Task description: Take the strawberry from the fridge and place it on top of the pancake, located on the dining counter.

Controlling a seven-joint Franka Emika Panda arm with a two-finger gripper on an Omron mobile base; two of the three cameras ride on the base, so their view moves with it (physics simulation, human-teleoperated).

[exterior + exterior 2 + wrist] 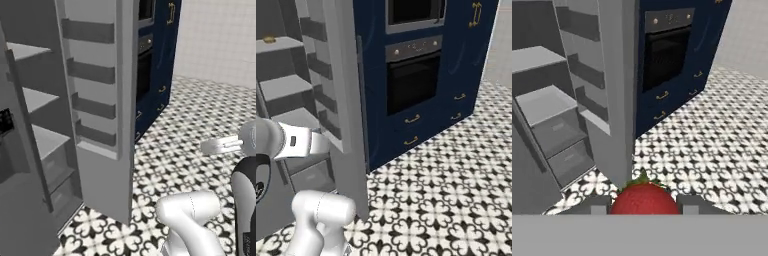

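hand (643, 206) pinching the strawberry (644, 199) between its two grey fingertips, low in the middle of the hand view, the berry's green leaves poking up at its top. the grip sits on the berry's flanks, probably so the soft fruit rides steady while it is carried. behind the strawberry, the fridge (572, 100) takes up the left half of the frame with its door swung wide, bare grey shelves and drawers showing inside. right of it, the navy cabinets (677, 60) hold a built-in oven (667, 50), and patterned black-and-white floor tiles (712, 145) spread across the lower right. judging from this, the berry is out of the fridge and the carry to the pancake comes next; the door stands open, likely because the pick came from inside.
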